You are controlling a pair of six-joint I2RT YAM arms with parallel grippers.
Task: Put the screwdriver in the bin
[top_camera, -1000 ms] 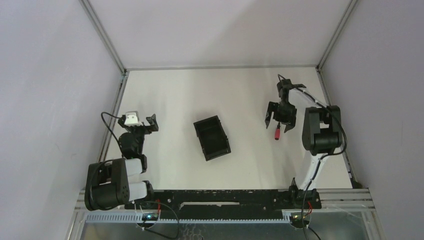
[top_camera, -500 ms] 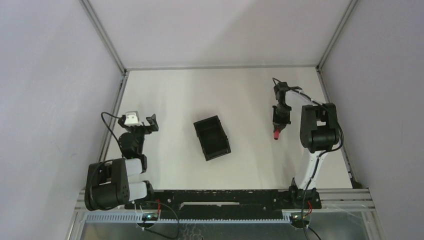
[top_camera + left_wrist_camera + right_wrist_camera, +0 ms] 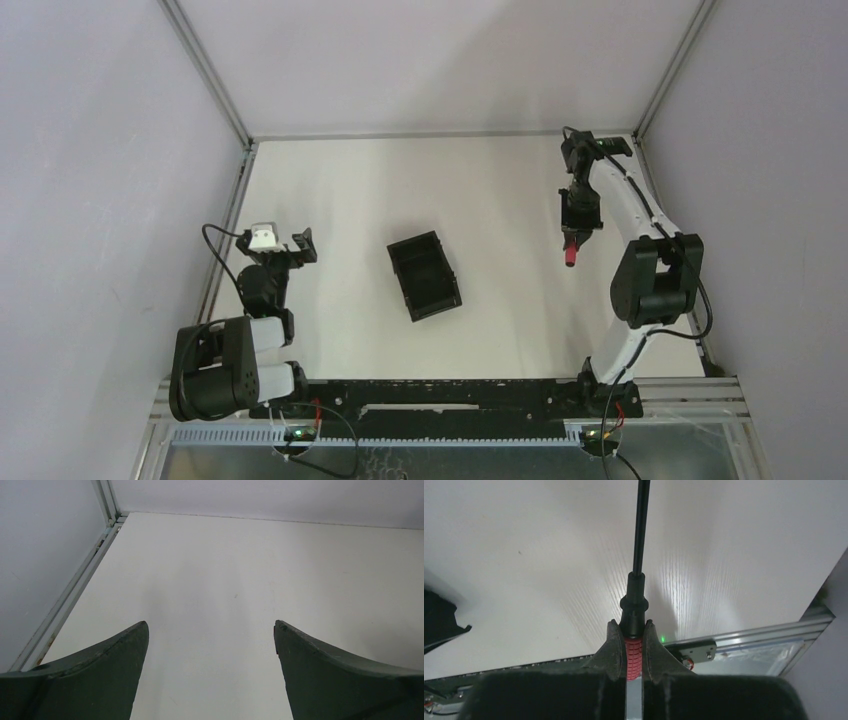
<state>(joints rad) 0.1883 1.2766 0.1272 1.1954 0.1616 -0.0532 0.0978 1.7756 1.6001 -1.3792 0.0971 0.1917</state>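
The right claw (image 3: 577, 228) grips the screwdriver (image 3: 570, 254) by its red handle above the far right of the desk (image 3: 480, 190), apparently holding it clear of the surface so it can be carried rather than dragged. In the wrist view the two fingers (image 3: 611, 645) are pinched tight on the ribbed red grip, with the dark collar and thin shaft running straight out ahead of them; the tip is out of frame. Clamping the handle, the thickest part, likely gives the surest hold on so slim a tool. The bin (image 3: 426, 277), black, open-topped and empty, sits askew in the middle of the desk, well apart from the screwdriver and to its left. The carry across to the bin is yet to be made, and the shaft will probably need lining up with the bin's long side before release. The left claw (image 3: 278, 245) rests low at the left edge, its fingers (image 3: 100, 665) spread wide with only bare desk between them, taking no part.
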